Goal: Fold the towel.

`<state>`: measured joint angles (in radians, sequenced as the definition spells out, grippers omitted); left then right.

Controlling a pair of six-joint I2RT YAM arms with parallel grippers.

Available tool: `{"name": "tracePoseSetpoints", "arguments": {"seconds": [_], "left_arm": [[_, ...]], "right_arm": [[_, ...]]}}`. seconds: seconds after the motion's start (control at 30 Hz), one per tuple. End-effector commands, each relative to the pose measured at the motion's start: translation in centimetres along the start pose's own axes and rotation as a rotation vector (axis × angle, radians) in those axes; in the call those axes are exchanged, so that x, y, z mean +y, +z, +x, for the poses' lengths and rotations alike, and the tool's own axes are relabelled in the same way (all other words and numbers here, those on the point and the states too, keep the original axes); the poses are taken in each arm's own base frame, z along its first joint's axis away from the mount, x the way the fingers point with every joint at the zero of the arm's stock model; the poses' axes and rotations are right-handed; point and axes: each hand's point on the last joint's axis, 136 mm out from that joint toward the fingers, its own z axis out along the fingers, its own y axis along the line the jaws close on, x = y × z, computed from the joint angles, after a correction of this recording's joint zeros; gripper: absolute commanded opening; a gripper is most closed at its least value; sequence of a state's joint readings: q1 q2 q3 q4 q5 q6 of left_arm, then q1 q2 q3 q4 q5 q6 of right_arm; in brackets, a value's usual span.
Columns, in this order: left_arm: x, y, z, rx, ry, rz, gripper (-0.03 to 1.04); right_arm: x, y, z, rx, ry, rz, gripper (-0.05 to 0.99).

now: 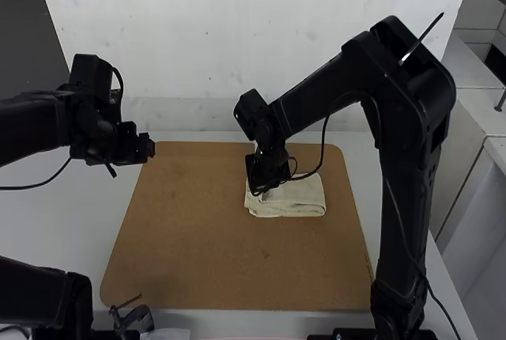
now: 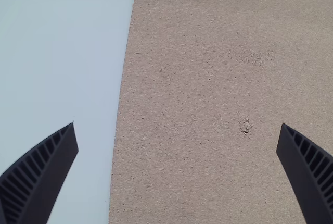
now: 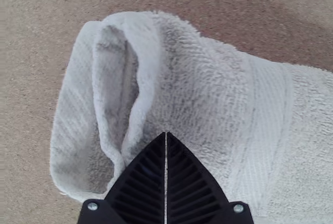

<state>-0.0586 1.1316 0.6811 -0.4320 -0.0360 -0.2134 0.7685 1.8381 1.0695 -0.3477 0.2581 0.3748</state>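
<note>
Nearest me is the pale table (image 1: 47, 221), with a brown board (image 1: 198, 265) on it, its corners rounded. A little farther back, right of the board's middle, sits the towel (image 1: 300, 199), already folded into a small, layered bundle, flat on the board. From up high it looks tidy enough along its near edge; the right wrist view gives away a loose fold (image 3: 148, 60) standing partly open like a loop at one end, and a smooth woven band (image 3: 265, 125) crossing the fluffy part.

The right gripper (image 1: 259, 190) reaches down over the towel's left part. Its wrist view has the fingers closed tip to tip, with no cloth between them that I can see; whether they press on the towel, I can't tell.

Farthest off, by the board's back left corner, is the left gripper (image 1: 148, 148). Its wrist view shows the fingers spread wide, holding nothing, and small dark scuffs (image 2: 245, 126) on the board.
</note>
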Motion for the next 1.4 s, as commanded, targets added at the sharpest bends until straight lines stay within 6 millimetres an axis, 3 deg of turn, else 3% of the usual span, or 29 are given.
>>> {"name": "tracePoseSetpoints", "arguments": {"seconds": [0.0,0.2,0.4,0.43,0.53,0.7,0.73,0.93,1.07,1.17,1.37], "left_arm": [[0.2,-0.2,0.1,-0.015,0.007,0.002,0.98],[0.5,0.0,0.0,-0.025,0.007,-0.002,0.98],[0.4,0.2,0.0,-0.025,0.007,-0.001,0.98],[0.4,0.2,0.0,-0.025,0.008,0.0,0.98],[0.4,-0.1,-0.3,-0.037,0.009,0.002,0.98],[0.1,-0.9,-1.4,-0.075,0.011,0.009,0.98],[0.0,-1.0,-1.5,-0.079,0.012,0.01,0.98],[-0.6,-1.2,-1.6,-0.086,0.024,0.025,0.98],[-0.8,-1.3,-1.6,-0.09,0.028,0.029,0.98],[-0.8,-1.5,-1.6,-0.096,0.029,0.029,0.98],[-0.9,-2.6,-2.0,-0.137,0.029,0.037,0.98]], "right_arm": [[3.1,-1.1,-1.1,-0.046,-0.006,-0.069,0.02],[4.6,-1.4,-1.4,-0.07,-0.023,-0.104,0.02],[2.9,-1.3,-2.0,-0.074,0.009,-0.084,0.02],[2.4,-1.8,-2.4,-0.089,0.024,-0.084,0.07],[0.4,-2.9,-3.6,-0.119,0.053,-0.077,0.38],[-5.5,-5.0,-5.6,-0.184,0.135,-0.039,0.89],[-6.8,-5.3,-5.7,-0.197,0.151,-0.027,0.94],[-15.2,-7.5,-5.8,-0.328,0.263,0.03,0.96],[-19.1,-9.3,-4.4,-0.416,0.309,0.072,0.96],[-21.1,-11.0,-3.1,-0.495,0.339,0.09,0.96],[-22.9,-15.5,0.1,-0.682,0.352,0.129,0.96]]}}
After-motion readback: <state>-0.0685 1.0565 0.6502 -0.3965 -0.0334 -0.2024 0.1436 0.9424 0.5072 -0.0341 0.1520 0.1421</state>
